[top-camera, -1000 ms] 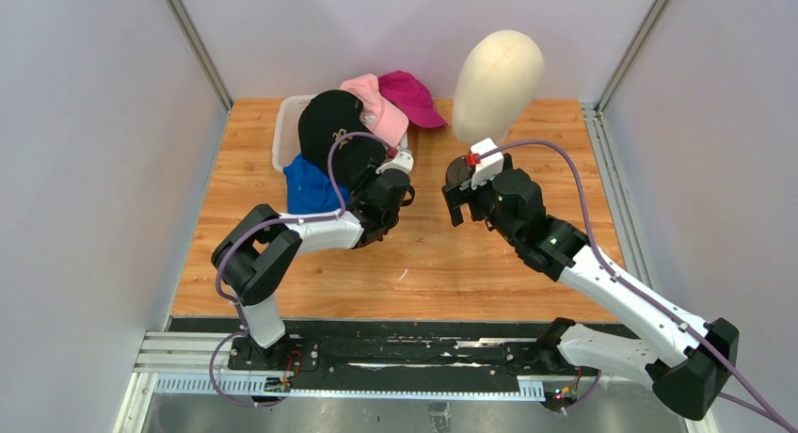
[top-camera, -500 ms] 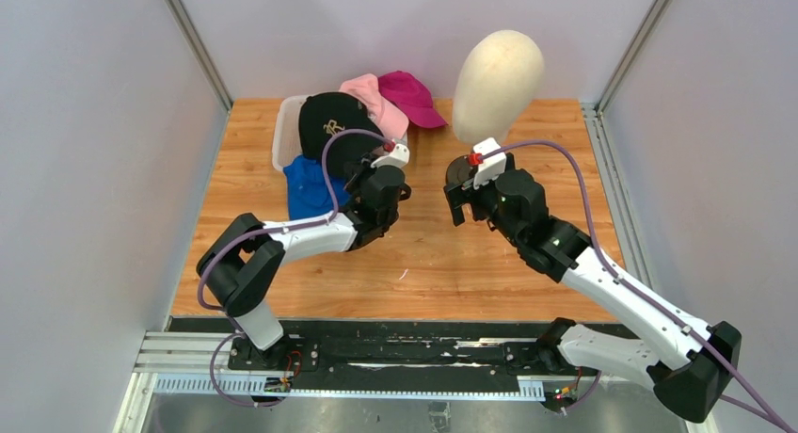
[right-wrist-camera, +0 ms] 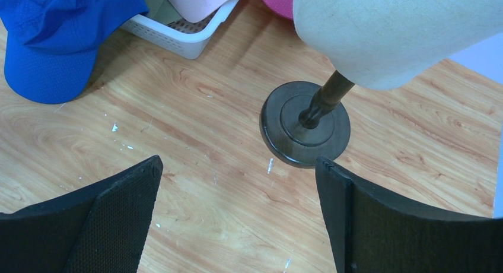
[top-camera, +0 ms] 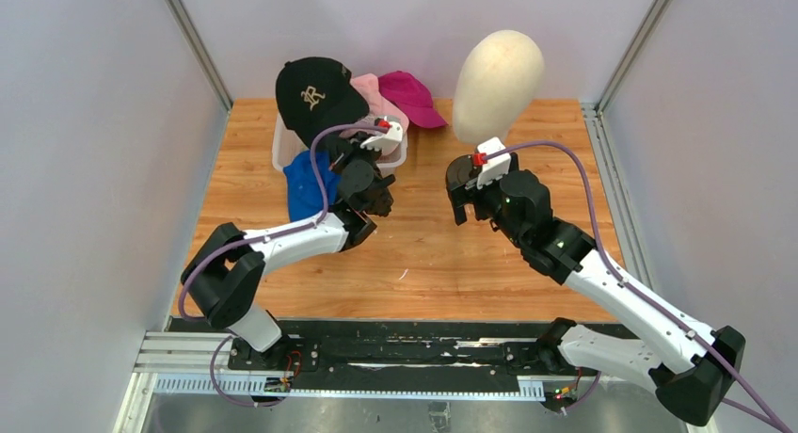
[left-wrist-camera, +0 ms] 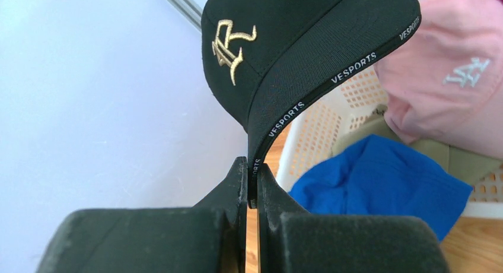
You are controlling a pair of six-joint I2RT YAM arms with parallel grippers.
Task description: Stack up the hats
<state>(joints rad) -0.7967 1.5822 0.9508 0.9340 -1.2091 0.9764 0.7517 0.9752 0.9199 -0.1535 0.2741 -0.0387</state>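
My left gripper [left-wrist-camera: 251,178] is shut on the brim edge of the black cap with the gold logo [left-wrist-camera: 285,53] and holds it in the air above the basket's back left, as the top view [top-camera: 315,92] shows. The royal blue cap [top-camera: 303,184] hangs over the basket's front. The light pink cap [top-camera: 374,92] and the khaki cap [left-wrist-camera: 468,160] lie in the basket. The magenta cap [top-camera: 414,96] lies behind it to the right. My right gripper [right-wrist-camera: 237,166] is open and empty above the bare wood, in front of the mannequin stand.
The white perforated basket [top-camera: 279,146] stands at the back left of the wooden table. The cream mannequin head [top-camera: 497,80] on its dark round stand [right-wrist-camera: 305,130] is at the back right. Grey walls close in on three sides.
My left gripper has lifted the black cap up and to the back left, off the pile in the basket. The right arm has hardly moved.
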